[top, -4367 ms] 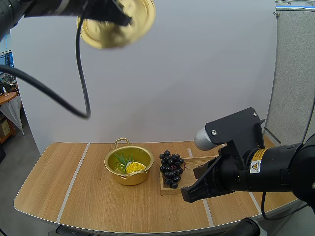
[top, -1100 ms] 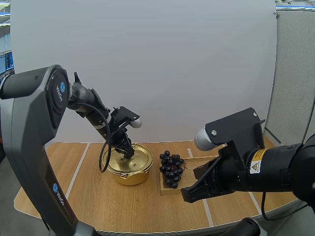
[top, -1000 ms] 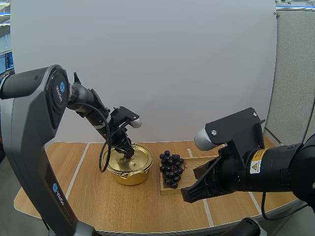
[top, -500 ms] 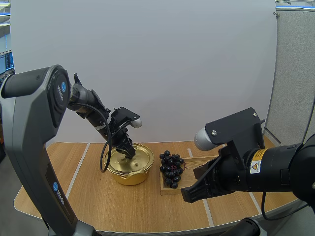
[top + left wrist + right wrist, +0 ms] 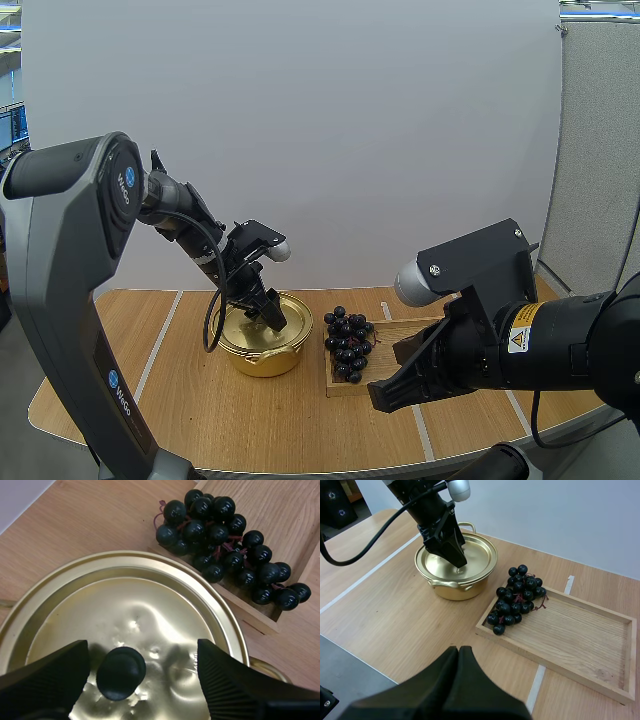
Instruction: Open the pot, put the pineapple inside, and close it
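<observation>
Lid (image 5: 470,555) sits flat on the gold pot (image 5: 454,586), its edge resting on the pot's rim wherever I can see it. Whatever is in the pot is hidden under the lid. The pot stands on the table (image 5: 190,410), just beside the short end of the wooden tray (image 5: 580,647). My left gripper (image 5: 142,652) hangs low over the lid's centre, released: the two fingers (image 5: 47,675) stand apart with their ribbed faces turned inward. The black knob (image 5: 121,672) lies in the gap between them. It is much nearer one finger than the other, and I cannot tell whether that finger touches it. The far finger is clearly off the knob, with bare lid between the two. From the right wrist view the left gripper points steeply down onto the lid. My right gripper (image 5: 459,652) is clenched on nothing, its fingers pressed together into one dark wedge. It is held above the table on the near side of the tray, well apart from the pot. A bunch of dark grapes (image 5: 517,600) lies at the tray corner nearest the pot, with a few berries over the tray's rim.
</observation>
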`<action>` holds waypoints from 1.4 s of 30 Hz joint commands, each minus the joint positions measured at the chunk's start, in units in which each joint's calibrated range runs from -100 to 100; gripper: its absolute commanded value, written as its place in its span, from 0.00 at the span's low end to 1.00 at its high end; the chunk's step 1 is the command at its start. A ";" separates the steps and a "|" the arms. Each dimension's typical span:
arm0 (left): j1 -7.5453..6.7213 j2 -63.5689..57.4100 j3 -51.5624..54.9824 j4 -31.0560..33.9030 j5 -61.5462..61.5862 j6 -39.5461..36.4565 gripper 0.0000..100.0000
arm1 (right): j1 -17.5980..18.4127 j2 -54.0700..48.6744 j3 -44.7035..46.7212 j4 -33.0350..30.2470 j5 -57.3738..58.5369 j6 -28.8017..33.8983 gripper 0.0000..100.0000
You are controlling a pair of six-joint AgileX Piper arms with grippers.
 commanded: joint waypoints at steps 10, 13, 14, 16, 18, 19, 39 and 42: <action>0.04 -12.00 0.13 3.11 1.10 -0.57 1.00 | -0.21 -0.40 0.26 -0.39 -0.06 -0.36 0.00; 0.04 -18.40 0.13 4.67 1.68 -1.68 1.00 | -0.21 -0.40 0.26 -0.39 -0.06 -0.36 0.00; 0.04 -20.80 0.13 5.60 2.34 -1.97 1.00 | -0.21 -0.40 0.26 -0.39 -0.06 -0.36 0.00; 0.04 -25.51 0.13 7.15 4.14 -2.17 1.00 | -0.21 -0.40 0.26 -0.39 -0.06 -0.36 0.00; 0.04 -30.02 0.13 8.73 5.94 -3.05 1.00 | -0.21 -0.40 0.26 -0.39 -0.06 -0.36 0.00; 0.04 -32.26 0.13 9.59 6.62 -3.93 1.00 | -0.21 -0.40 0.26 -0.39 -0.06 -0.36 0.00; 0.04 -74.61 0.13 10.20 17.71 -13.71 1.00 | -0.21 -0.40 0.26 -0.39 -0.06 -0.36 0.00; 0.04 -79.06 0.25 10.37 17.71 -16.04 1.00 | -0.21 -0.40 0.26 -0.39 -0.06 -0.36 0.00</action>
